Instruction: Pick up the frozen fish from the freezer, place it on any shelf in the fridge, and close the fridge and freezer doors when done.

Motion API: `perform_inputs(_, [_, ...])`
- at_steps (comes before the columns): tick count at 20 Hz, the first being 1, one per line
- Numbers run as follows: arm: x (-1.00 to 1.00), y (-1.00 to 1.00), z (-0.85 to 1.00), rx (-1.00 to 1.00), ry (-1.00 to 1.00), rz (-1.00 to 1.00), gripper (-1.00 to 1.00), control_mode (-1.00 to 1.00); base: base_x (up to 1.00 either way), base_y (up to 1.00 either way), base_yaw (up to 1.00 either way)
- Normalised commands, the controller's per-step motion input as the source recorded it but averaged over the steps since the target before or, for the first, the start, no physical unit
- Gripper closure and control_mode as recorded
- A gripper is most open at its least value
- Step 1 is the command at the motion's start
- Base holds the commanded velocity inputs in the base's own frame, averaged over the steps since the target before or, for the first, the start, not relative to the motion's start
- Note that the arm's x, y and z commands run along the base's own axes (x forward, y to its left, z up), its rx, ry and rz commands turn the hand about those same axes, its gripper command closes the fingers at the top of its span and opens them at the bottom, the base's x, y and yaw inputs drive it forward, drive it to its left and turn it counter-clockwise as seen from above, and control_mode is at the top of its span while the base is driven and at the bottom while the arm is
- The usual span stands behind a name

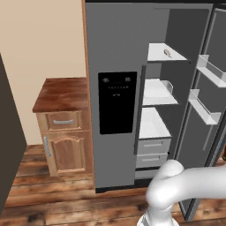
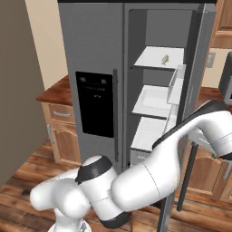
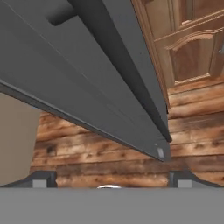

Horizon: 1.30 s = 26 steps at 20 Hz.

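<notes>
The frozen fish (image 1: pixel 167 53) (image 2: pixel 165 59) is a tiny grey-tan lump lying on the top white shelf (image 1: pixel 155 52) (image 2: pixel 149 59) of the fridge, the wider compartment. The fridge door (image 1: pixel 207 97) (image 2: pixel 199 68) stands swung open at the right, its clear inner bins showing. The freezer door (image 1: pixel 114 88) (image 2: pixel 95 68), with its black dispenser panel, is shut. My arm reaches right, round the outer side of the open door. In the hand view my gripper (image 3: pixel 109 183) is open with nothing between its fingertips (image 3: pixel 41 179), close under the grey door (image 3: pixel 87 74).
A wooden cabinet with a dark counter (image 1: pixel 64 119) (image 2: pixel 59 113) stands left of the unit. White drawers (image 1: pixel 152 145) fill the fridge's bottom. More wooden cabinets (image 2: pixel 208 172) (image 3: pixel 192 57) sit behind the open door. A dark wall (image 1: pixel 9 141) lies at the far left.
</notes>
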Motion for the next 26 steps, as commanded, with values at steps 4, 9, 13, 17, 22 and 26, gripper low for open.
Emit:
perform_inputs(4, [0.41,-0.33,-0.83,-0.07,-0.21,-0.02,-1.00,-1.00,0.00,0.00,0.00])
perform_inputs(9, [0.35,-0.60,-0.36,0.00,-0.16,-0.07,-1.00,-1.00,0.00,0.00,0.00])
perform_inputs(13, [0.22,-0.54,-0.16,0.00,-0.09,-0.07,-1.00,-1.00,0.00,0.00,0.00])
perform_inputs(17, [0.24,-0.14,-0.55,-0.03,-0.09,-0.15,-1.00,-1.00,0.00,0.00,0.00])
perform_inputs(22, [0.28,-0.04,-0.43,-0.03,-0.08,-0.24,-1.00,-1.00,0.00,0.00,0.00])
perform_inputs(26, [0.22,0.01,-0.29,-0.02,-0.08,-0.30,-1.00,-1.00,0.00,0.00,0.00])
